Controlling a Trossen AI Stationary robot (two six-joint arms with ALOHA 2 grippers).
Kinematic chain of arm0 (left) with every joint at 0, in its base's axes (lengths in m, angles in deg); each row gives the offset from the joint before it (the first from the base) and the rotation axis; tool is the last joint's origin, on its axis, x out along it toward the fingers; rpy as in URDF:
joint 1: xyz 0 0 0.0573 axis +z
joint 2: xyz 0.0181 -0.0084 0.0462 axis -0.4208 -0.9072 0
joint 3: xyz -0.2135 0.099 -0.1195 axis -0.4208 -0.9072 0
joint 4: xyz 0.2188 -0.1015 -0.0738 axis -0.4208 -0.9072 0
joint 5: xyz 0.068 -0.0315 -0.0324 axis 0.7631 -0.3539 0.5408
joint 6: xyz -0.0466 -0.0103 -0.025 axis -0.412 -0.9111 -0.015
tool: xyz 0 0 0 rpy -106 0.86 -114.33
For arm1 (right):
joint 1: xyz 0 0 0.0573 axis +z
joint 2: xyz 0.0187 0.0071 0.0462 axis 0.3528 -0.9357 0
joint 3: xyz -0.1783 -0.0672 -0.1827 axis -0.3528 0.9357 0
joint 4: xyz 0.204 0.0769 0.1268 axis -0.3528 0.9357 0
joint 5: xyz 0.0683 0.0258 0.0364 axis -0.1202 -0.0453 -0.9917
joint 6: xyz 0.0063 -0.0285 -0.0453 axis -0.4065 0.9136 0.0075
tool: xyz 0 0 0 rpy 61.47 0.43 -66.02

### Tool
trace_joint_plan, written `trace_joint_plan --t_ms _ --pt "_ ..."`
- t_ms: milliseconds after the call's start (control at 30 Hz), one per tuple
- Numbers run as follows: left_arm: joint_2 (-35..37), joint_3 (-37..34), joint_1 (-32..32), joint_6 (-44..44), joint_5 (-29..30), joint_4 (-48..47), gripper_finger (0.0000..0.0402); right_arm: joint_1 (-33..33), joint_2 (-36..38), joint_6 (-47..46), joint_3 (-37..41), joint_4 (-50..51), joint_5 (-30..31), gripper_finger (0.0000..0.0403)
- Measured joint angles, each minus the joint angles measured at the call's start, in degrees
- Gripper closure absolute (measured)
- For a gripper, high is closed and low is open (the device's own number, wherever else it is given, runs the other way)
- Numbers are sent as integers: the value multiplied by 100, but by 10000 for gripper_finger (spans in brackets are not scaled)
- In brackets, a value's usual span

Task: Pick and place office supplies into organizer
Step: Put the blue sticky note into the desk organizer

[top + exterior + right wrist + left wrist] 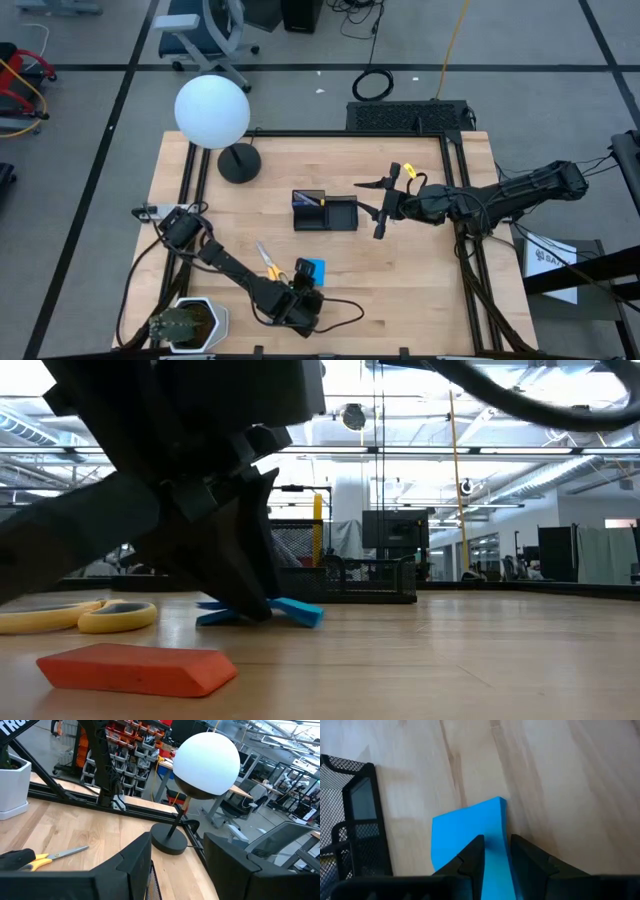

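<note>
The blue note pad [313, 268] lies near the table's front middle, and my left gripper [306, 292] is part open around its near part. Yellow-handled scissors [269, 262] lie flat just left of the pad. A red eraser [135, 666] rests flat on the wood close to the low camera. The black mesh organizer [325, 212] stands at the table's middle, and it also shows in the left wrist view [355, 820]. My right gripper [383, 206] hangs open in the air just right of the organizer, pointing level, with nothing between its fingers [175, 870]. My left gripper has the note pad's near edge [495, 851] between its two fingers but does not pinch it yet. The fingers slant down at it from the table's near side. The pad reaches forward past the fingertips and sits low over the wood, slightly tilted [296, 611]. Whether its far end touches the table, I cannot tell.
A lamp with a white globe [212, 110] and a round black base [238, 163] stands at the back left. A white planter [190, 325] sits at the front left corner. A black cable [345, 312] loops near my left gripper. Bare wood lies right of the pad.
</note>
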Motion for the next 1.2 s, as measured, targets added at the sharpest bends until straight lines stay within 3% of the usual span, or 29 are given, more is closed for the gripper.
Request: trace_joint_plan --t_ms 867,1200 --pt "-25 -11 262 -543 -92 -23 300 1 0 0 0 10 0 232" --pt "-94 -11 226 -870 140 -70 304 1 0 15 0 11 -1 232"
